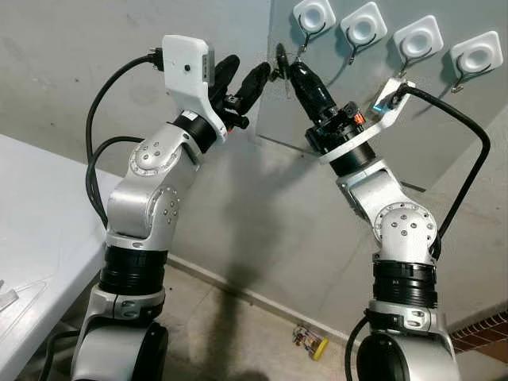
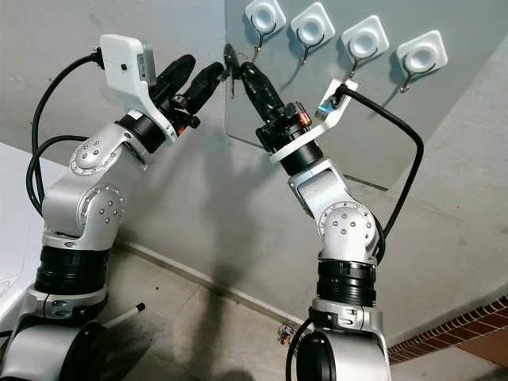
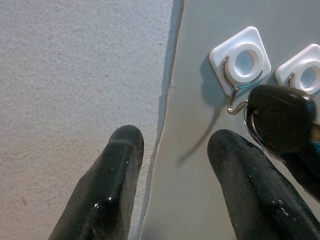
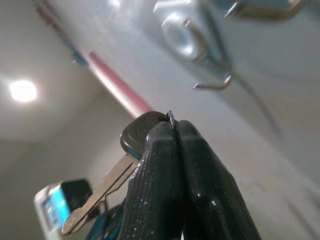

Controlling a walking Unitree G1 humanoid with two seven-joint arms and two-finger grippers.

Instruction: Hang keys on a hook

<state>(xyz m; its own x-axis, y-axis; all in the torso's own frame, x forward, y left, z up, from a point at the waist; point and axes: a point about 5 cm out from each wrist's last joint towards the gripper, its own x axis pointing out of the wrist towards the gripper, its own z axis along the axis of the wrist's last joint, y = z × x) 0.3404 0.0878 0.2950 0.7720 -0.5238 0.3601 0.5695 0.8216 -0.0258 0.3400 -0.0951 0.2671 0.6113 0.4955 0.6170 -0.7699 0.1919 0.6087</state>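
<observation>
Right gripper [image 4: 175,131] pinched tight on key [image 4: 136,134] near leftmost hook [image 3: 234,100]; left gripper [image 3: 172,145] spread, empty. No legible writing.

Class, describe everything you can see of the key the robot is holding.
The key has a dark, rounded plastic-looking head and a plain silvery metal blade, with a thin wire ring at the head. The right gripper pinches the ring between its shut black fingers, so the blade sticks out away from the board. It is held up just below the leftmost hook on the grey board, close to it but not yet hung on it.
</observation>
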